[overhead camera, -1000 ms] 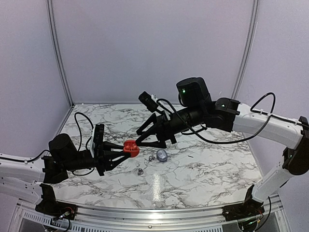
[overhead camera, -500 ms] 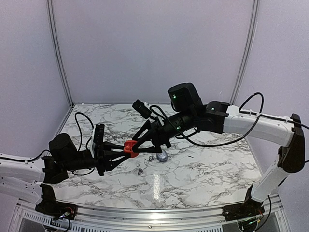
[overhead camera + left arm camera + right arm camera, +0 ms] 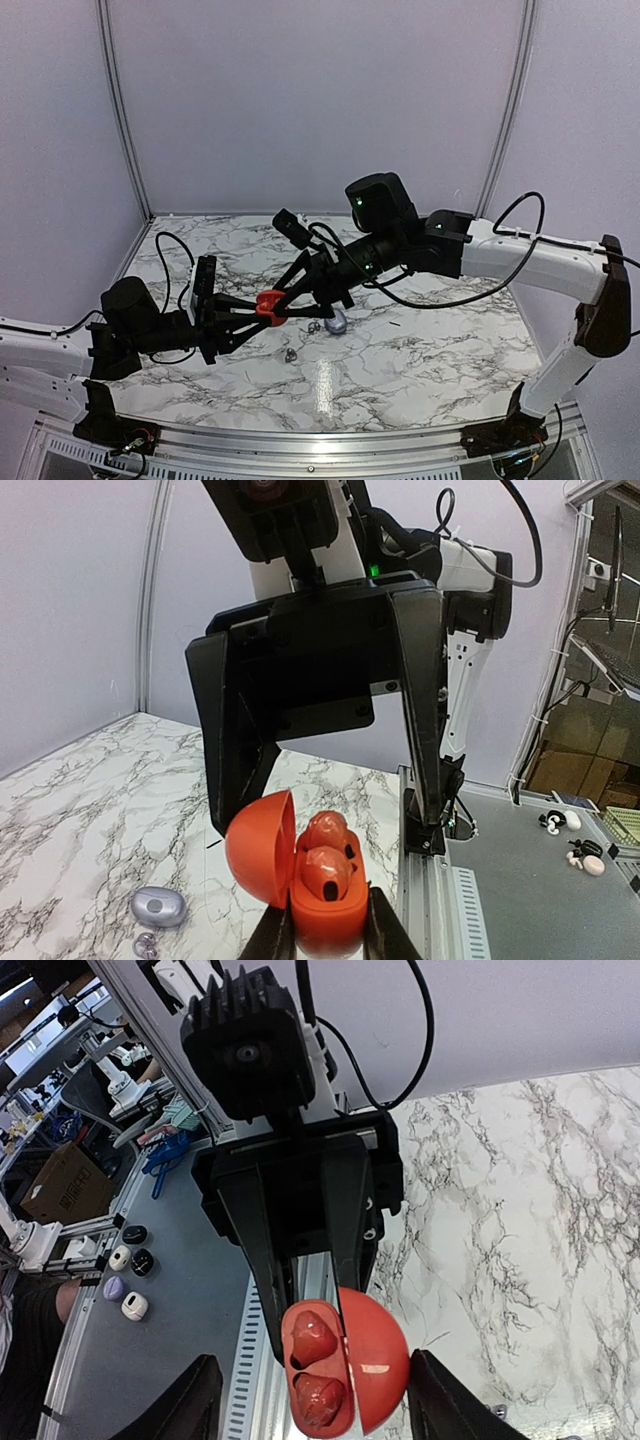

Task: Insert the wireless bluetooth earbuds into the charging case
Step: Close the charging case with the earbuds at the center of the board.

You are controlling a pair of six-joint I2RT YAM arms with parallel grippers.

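two red buds (image 3: 325,870) sit in the open red case (image 3: 322,912), which we hold above the table (image 3: 420,350) with the left gripper (image 3: 326,938) clamped on its base, lid swung back to the left in our left wrist view. the right gripper (image 3: 322,1405) hangs just over it, fingers apart, one on each side, the one by the lid touching it. further right, on the marble, a grey bud (image 3: 291,354) and a grey case (image 3: 335,322) lie near each other

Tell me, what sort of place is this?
Probably a robotics lab test booth: a left arm and right arm bolted to a marble-patterned table, plain white panels around it, cluttered workbenches beyond.
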